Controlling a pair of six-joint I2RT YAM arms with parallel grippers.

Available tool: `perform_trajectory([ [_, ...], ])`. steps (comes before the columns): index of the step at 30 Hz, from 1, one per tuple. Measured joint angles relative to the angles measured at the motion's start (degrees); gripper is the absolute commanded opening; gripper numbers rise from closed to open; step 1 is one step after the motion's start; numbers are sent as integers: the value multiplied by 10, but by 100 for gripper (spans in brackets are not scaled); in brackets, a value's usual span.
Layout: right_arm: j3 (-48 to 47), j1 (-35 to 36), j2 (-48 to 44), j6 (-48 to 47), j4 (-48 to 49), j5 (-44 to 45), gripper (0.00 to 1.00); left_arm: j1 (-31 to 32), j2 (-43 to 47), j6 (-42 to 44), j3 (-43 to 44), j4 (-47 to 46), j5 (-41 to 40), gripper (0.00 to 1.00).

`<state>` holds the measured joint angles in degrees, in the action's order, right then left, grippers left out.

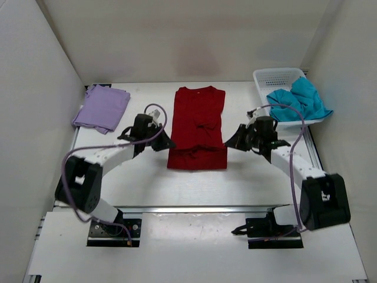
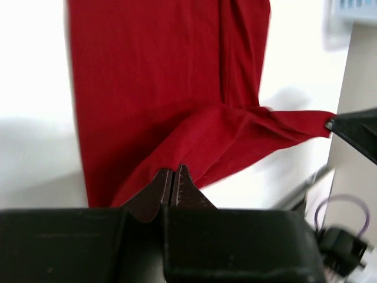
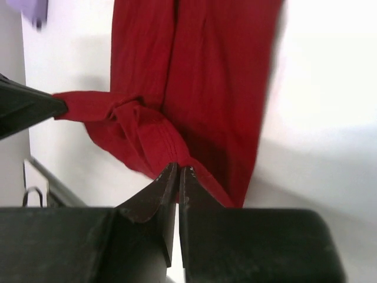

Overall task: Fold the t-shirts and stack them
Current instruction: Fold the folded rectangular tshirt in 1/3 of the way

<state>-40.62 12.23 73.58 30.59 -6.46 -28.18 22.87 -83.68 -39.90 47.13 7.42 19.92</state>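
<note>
Pinching the red shirt (image 1: 197,118) by its side edges, both grippers have their fingers pressed together on the cloth. The left gripper (image 2: 174,175) holds the shirt's 8 o'clock edge and the right gripper (image 3: 178,172) its 4 o'clock edge, with a taut ridge of cloth between them. The shirt lies mid-table, folded narrow, collar toward 12 o'clock. The purple shirt (image 1: 102,108) lies folded at 10 o'clock. The teal shirt (image 1: 299,100) is heaped over the basket (image 1: 274,75) at 2 o'clock.
</note>
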Motion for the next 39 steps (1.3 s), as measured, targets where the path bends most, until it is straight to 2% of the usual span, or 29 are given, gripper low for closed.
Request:
perform_trajectory([
  [6, -73, -54, 115, -2, 40, -17, 0, -23, -142, -9, 107, -21, -16, 0],
  [16, -241, -68, 289, -8, 49, -26, 0, -48, -245, -15, 217, -33, -31, 1],
  [18, -272, -68, 322, -10, 49, -25, 0, -53, -264, -18, 229, -43, -31, 8],
  [19, -286, -68, 338, -11, 49, -23, 1, -56, -272, -19, 233, -49, -30, 16],
  [21, -300, -70, 358, -13, 45, -23, 8, -61, -289, -23, 239, -58, -26, 25],
  [23, -308, -71, 373, -18, 42, -23, 25, -68, -303, -26, 245, -63, -20, 34],
  [24, -311, -72, 378, -18, 39, -22, 28, -71, -305, -28, 245, -65, -17, 37],
  [25, -315, -73, 380, -22, 34, -21, 35, -74, -304, -32, 242, -68, -15, 37],
  [28, -326, -73, 374, -30, 16, -10, 40, -78, -281, -38, 226, -83, -16, 36],
  [29, -326, -70, 368, -34, 14, -3, 35, -80, -268, -38, 217, -87, -17, 37],
  [31, -313, -64, 337, -38, 17, 18, 9, -75, -223, -40, 185, -102, -26, 36],
  [32, -304, -59, 320, -42, 21, 24, 2, -68, -196, -42, 164, -109, -28, 36],
  [36, -245, -9, 243, -41, 61, 33, 0, -13, -105, -55, 71, -170, -30, 34],
  [39, -242, 49, 251, -50, 78, 31, 0, 33, -99, -66, 19, -207, -20, 32],
])
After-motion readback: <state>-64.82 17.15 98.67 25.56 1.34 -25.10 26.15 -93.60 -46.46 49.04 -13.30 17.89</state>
